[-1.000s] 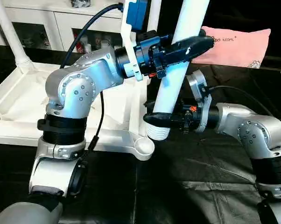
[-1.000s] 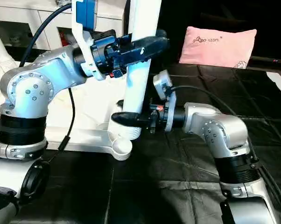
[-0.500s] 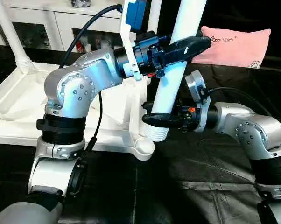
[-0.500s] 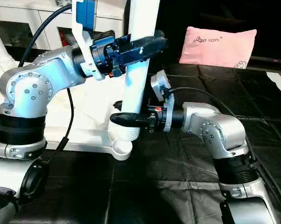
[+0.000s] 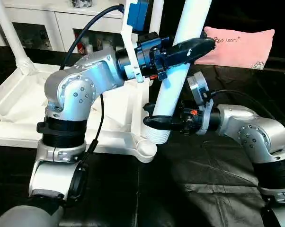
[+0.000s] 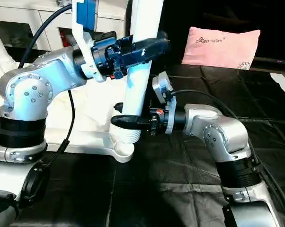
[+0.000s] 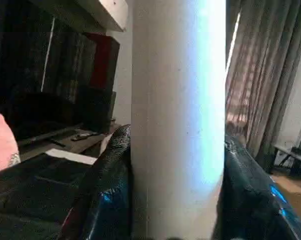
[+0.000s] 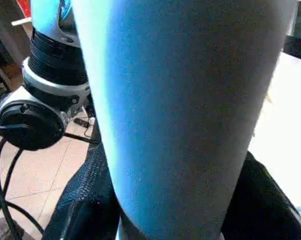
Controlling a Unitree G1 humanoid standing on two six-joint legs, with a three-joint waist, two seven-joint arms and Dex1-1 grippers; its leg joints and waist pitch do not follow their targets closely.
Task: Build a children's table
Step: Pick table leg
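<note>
The children's table top (image 5: 19, 101) lies upside down on black cloth, with a round corner socket (image 5: 145, 150) at its near right corner. One white tube leg (image 5: 173, 90) leans up to the right, and its ribbed lower end (image 5: 155, 135) hangs just beside and above that socket. My left gripper (image 5: 187, 47) is shut on the leg high up, its fingers (image 7: 113, 190) pressed against both sides of the tube (image 7: 178, 120). My right gripper (image 5: 159, 121) is shut on the same leg (image 8: 180, 110) just above the ribbed end. Another leg (image 5: 10, 33) stands in the far left corner.
A pink pillow (image 5: 239, 47) lies at the back right on the black cloth. A white cabinet with glass doors (image 5: 62, 23) stands behind the table top. Black cloth (image 5: 204, 189) covers the ground in front and to the right.
My right gripper's fingers have closed in on the leg's lower part. The leg's ribbed end has shifted slightly left toward the corner socket. The left gripper keeps its hold.
</note>
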